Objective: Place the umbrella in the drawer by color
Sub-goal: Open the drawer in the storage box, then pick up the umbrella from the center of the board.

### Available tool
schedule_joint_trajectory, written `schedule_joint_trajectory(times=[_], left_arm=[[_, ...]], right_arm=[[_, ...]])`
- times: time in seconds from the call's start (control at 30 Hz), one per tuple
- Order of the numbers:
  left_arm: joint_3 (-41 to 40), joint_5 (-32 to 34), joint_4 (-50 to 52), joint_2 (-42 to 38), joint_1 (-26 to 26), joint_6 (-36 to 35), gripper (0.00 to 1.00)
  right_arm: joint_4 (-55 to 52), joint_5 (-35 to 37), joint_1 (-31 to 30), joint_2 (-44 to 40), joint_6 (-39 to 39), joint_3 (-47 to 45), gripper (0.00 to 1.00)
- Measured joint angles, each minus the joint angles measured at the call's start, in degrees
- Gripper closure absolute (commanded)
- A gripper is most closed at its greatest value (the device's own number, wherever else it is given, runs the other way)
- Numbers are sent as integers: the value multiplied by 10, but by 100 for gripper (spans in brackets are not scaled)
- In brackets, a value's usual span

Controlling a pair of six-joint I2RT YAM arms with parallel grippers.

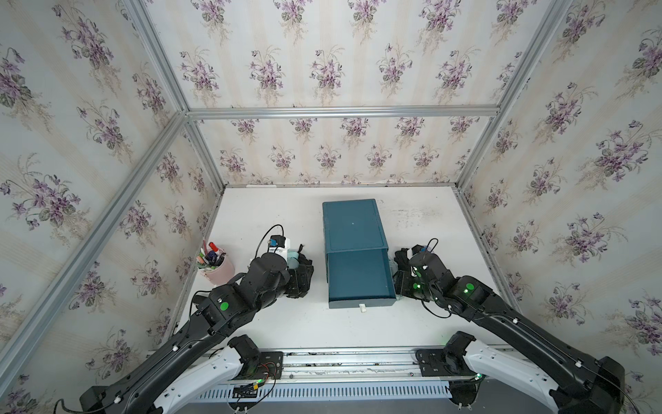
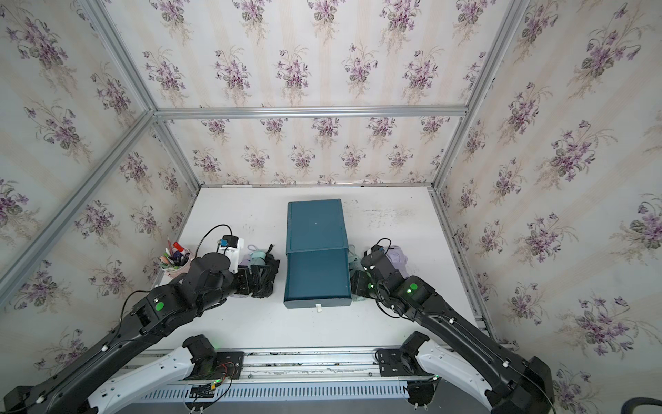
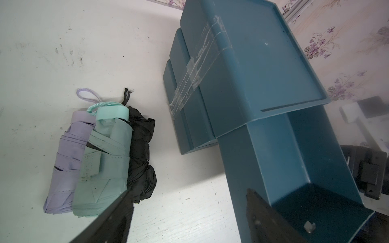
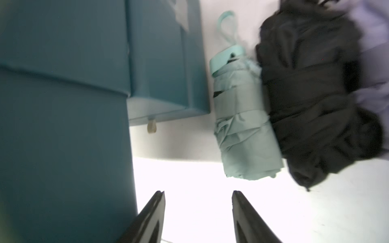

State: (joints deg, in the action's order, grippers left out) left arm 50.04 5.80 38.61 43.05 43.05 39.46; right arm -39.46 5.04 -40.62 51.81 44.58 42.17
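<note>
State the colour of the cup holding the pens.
The cup is pale pink, clearest in a top view.

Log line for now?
teal plastic drawer: open, empty | left gripper: open | right gripper: open | folded fabric umbrellas: on white table

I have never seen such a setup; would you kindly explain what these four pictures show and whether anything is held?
Two robot arms work at a white table. The two wide pictures come from one overhead camera pair; the two close ones from a camera on each wrist. In the middle sits a teal drawer unit, its top drawer pulled out and empty. Folded umbrellas lie either side: a lavender umbrella, mint umbrella and black umbrella near the left arm, three more near the right. A pink pen cup stands far left. The left gripper and right gripper are both open, holding nothing.
</note>
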Motion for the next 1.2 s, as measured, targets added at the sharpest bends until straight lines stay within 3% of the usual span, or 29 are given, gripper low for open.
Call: schedule_joint_trajectory(times=[0.13,0.23,0.37,0.5,0.7,1.03,1.2], left_arm=[[23,-4,10,-4,0,-1,17],[35,-10,16,-8,0,-1,17],[38,-11,23,-14,0,-1,17],[21,-11,24,-18,0,-1,17],[0,-18,19,-15,0,1,17],[-1,-32,10,-8,0,4,17],[3,-35,10,-5,0,11,14]], right_arm=[[-15,41,72,45,-13,2,39],[-10,47,129,80,-24,-4,34],[23,39,163,115,-43,-18,30],[57,32,175,151,-58,-36,34],[101,32,178,194,-69,-58,49],[146,21,179,177,-72,-75,100],[114,23,179,156,-73,-66,100]])
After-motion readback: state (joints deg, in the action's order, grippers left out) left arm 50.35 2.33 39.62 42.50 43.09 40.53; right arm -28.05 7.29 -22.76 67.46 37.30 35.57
